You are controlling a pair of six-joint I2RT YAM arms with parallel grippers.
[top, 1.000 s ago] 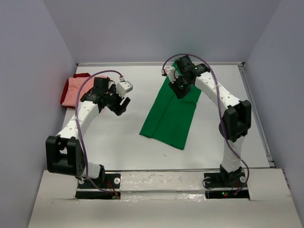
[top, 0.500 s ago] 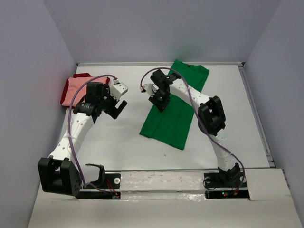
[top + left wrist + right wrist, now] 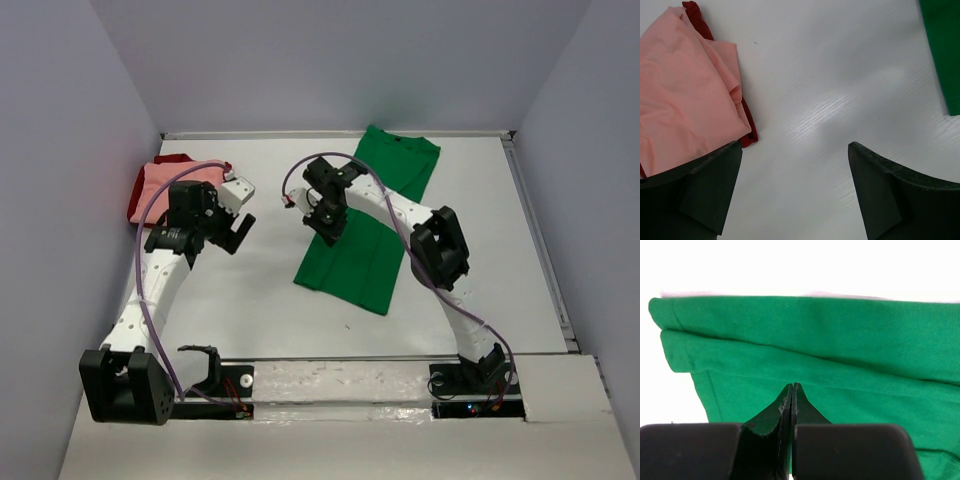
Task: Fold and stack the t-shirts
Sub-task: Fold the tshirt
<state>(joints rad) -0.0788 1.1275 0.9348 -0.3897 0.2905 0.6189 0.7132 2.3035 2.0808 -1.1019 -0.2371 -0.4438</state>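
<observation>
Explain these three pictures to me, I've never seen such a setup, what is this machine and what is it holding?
Two robot arms stand on a white table. One picture looks down from above; the other two come from cameras on the arms' wrists. A green shirt lies in the middle. A pink shirt sits on a dark red shirt at the far left. The left gripper is wide open and empty. The right gripper is shut over the green shirt, with no cloth showing between its fingers.

You have the stacked pair of t-shirts point(image 3: 158, 188) at the upper left of the surface point(image 3: 260, 300), one lying on the other. The spread t-shirt point(image 3: 365, 250) runs through centre-right, well apart from them.
</observation>
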